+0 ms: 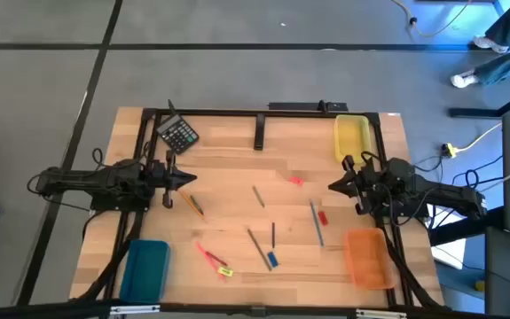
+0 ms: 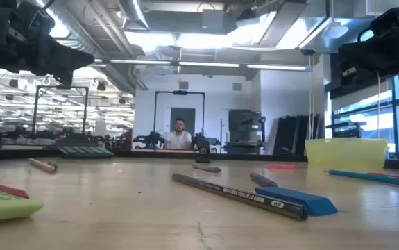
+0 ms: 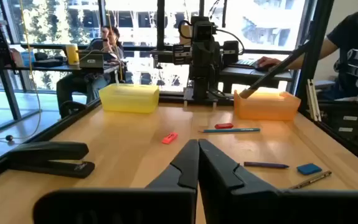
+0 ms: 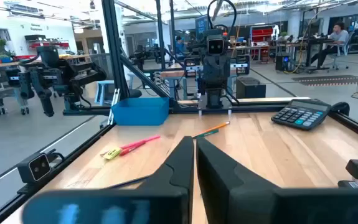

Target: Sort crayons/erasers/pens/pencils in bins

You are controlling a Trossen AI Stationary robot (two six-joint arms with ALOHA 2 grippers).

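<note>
left gripper: dark two-finger left gripper hangs at the table's left side, jaws clenched on nothing
right gripper: dark two-finger right gripper hangs at the right side, jaws pressed together, empty
bins: shallow yellow plastic tray at the far right corner; shallow orange plastic tray at the near right; shallow teal-blue plastic tray at the near left
sticks: long pink crayon lies near the front left beside a stubby yellow-green eraser block; slim grey pencil and long blue pen lie mid-table, all loose on the light wooden tabletop
erasers: small red eraser block just beside the blue pen; small blue eraser block by the grey pencil's near end
handling: by my judgement all are light; sticks are stiff, round and apt to roll, so pinch across the middle; erasers are rubbery and grippy, best taken across the short sides
other: black calculator sits at the far left
</note>
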